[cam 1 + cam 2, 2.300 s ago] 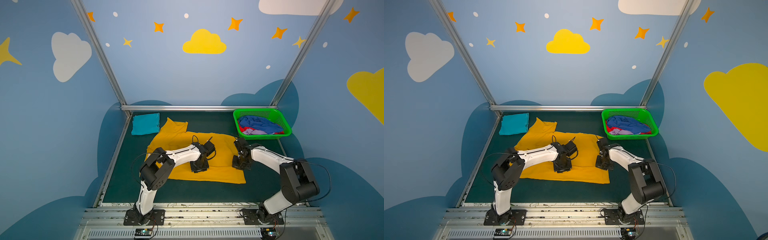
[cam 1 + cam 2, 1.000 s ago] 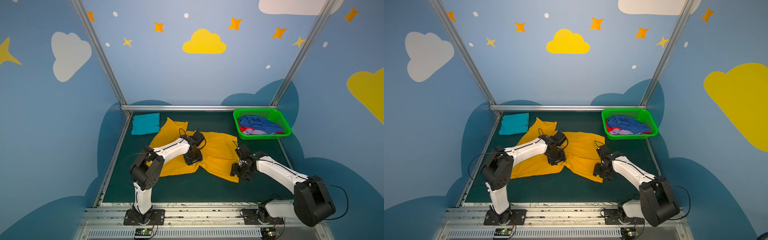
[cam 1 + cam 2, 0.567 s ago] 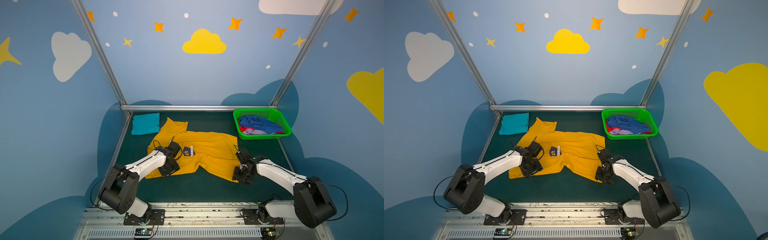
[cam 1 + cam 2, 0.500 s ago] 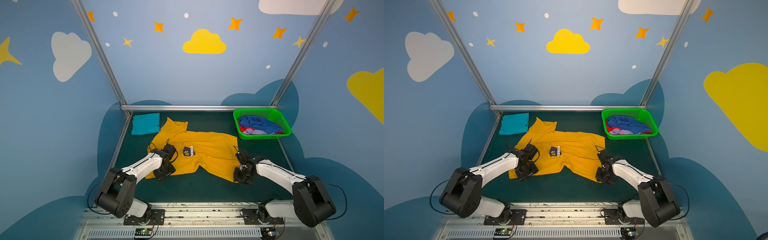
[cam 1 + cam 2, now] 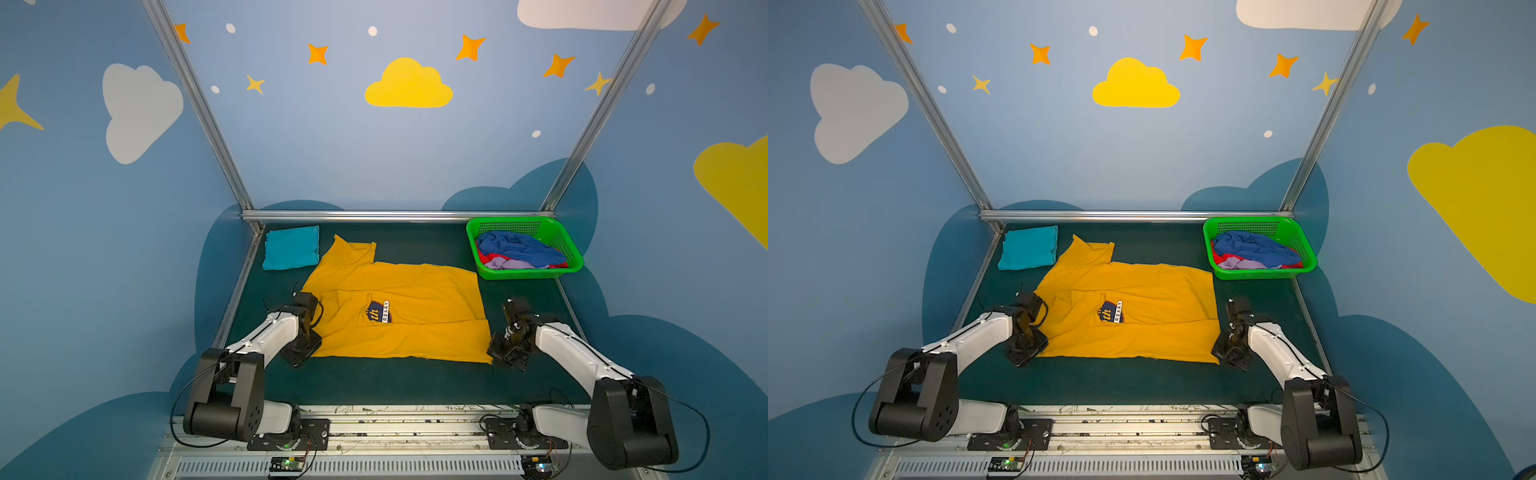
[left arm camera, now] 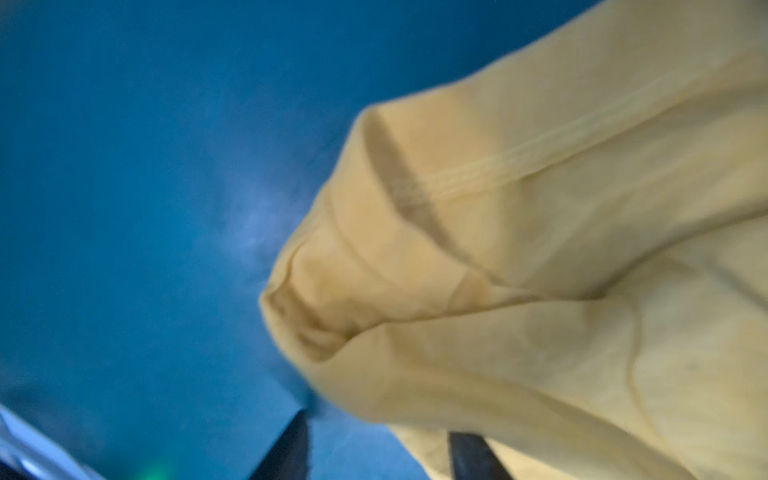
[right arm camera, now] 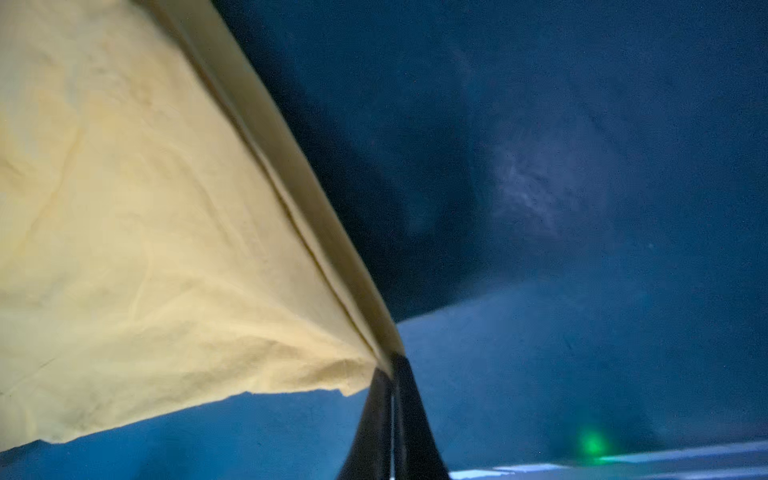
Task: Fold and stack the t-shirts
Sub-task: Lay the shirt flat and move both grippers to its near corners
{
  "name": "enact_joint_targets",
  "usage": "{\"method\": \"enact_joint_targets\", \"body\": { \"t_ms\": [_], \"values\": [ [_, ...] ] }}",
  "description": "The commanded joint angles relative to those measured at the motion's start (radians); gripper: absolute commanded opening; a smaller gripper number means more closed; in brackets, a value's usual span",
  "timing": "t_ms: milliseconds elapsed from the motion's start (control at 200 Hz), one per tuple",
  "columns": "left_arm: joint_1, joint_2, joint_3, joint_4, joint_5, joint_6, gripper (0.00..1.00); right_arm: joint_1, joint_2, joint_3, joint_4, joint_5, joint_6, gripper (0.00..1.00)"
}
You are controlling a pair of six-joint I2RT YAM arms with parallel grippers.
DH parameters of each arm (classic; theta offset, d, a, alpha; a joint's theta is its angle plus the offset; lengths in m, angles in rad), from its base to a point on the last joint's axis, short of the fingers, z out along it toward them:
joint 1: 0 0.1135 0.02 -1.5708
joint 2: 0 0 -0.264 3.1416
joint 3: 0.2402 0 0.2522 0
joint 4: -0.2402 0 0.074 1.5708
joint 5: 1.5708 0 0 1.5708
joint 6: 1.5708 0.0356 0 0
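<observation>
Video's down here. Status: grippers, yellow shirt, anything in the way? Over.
Right gripper shut on yellow t-shirt near corner. Left gripper jaws apart at opposite edge. Shirt spread out, print showing. Teal shirt, basket at back, clear of it.

Legible lettering: one entry, on the mustard t-shirt [image 5: 419, 282].
Navy chest print [image 5: 379, 312], left of the shirt's middle, against a fold across the cloth. It carries a cursive "th" and, on a white strip beside it, "RSARY" in dark capitals (both run sideways and are cut off at the fold). Readable in both top views [image 5: 1112, 311].
</observation>
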Motion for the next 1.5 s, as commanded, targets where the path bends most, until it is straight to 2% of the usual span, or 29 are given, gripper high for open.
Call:
{"method": "enact_joint_targets", "body": {
  "t_ms": [0, 75, 180, 336, 506, 581, 681, 756, 841, 937, 967, 1007, 1037, 1142, 1212, 1252, 1317, 1352, 1423, 1493],
  "values": [
    [0.054, 0.033, -0.016, 0.000, -0.056, 0.044, 0.28, -0.012, -0.009, -0.022, -0.076, -0.018, -0.010, 0.00],
    [0.098, 0.045, -0.020, 0.001, -0.061, 0.063, 0.14, -0.020, -0.016, -0.024, -0.085, -0.017, -0.006, 0.00],
    [0.140, 0.024, -0.031, -0.009, -0.067, 0.081, 0.05, -0.031, -0.037, -0.032, -0.090, -0.008, 0.000, 0.00],
    [0.157, -0.055, -0.050, -0.061, -0.091, 0.069, 0.04, -0.068, -0.047, -0.038, -0.095, 0.006, 0.009, 0.00],
    [0.180, -0.123, -0.085, -0.109, -0.121, 0.051, 0.04, -0.157, -0.077, -0.055, -0.077, -0.008, 0.006, 0.00],
    [0.185, -0.129, -0.100, -0.097, -0.096, 0.059, 0.04, -0.194, -0.105, -0.063, -0.072, -0.023, -0.001, 0.00],
    [0.178, -0.146, -0.103, -0.086, -0.047, 0.064, 0.05, -0.193, -0.134, -0.064, -0.084, -0.037, -0.004, 0.00],
    [0.148, -0.191, -0.107, -0.088, -0.010, 0.045, 0.08, -0.183, -0.162, -0.072, -0.093, -0.061, 0.000, 0.00],
    [0.092, -0.256, -0.108, -0.101, 0.029, 0.006, 0.21, -0.161, -0.192, -0.087, -0.095, -0.089, 0.021, 0.00],
    [0.039, -0.332, -0.107, -0.140, 0.041, -0.047, 0.43, -0.131, -0.211, -0.105, -0.097, -0.114, 0.052, 0.00],
    [0.031, -0.354, -0.110, -0.155, 0.044, -0.059, 0.50, -0.129, -0.213, -0.110, -0.100, -0.121, 0.060, 0.14],
    [0.028, -0.382, -0.111, -0.182, 0.044, -0.077, 0.53, -0.126, -0.215, -0.114, -0.106, -0.124, 0.069, 0.39],
    [0.028, -0.403, -0.110, -0.204, 0.039, -0.085, 0.54, -0.127, -0.219, -0.113, -0.116, -0.122, 0.077, 0.49],
    [0.029, -0.490, -0.073, -0.278, -0.006, -0.109, 0.54, -0.147, -0.271, -0.087, -0.152, -0.070, 0.085, 0.60],
    [0.029, -0.541, -0.022, -0.283, -0.029, -0.113, 0.55, -0.160, -0.332, -0.040, -0.173, -0.011, 0.073, 0.62],
    [0.028, -0.547, 0.016, -0.272, -0.037, -0.106, 0.55, -0.160, -0.362, -0.016, -0.162, 0.028, 0.080, 0.63],
    [0.022, -0.491, 0.086, -0.225, -0.028, -0.078, 0.52, -0.156, -0.418, 0.007, -0.073, 0.044, -0.014, 0.60],
    [0.011, -0.431, 0.133, -0.198, -0.026, -0.060, 0.51, -0.151, -0.433, 0.015, -0.019, 0.055, -0.037, 0.53],
    [-0.032, -0.284, 0.254, -0.143, -0.025, -0.023, 0.49, -0.117, -0.401, 0.076, 0.046, 0.067, -0.064, 0.32],
    [-0.096, -0.133, 0.402, -0.113, -0.065, 0.015, 0.53, -0.044, -0.294, 0.163, 0.063, 0.095, -0.146, 0.27]
  ]
}}
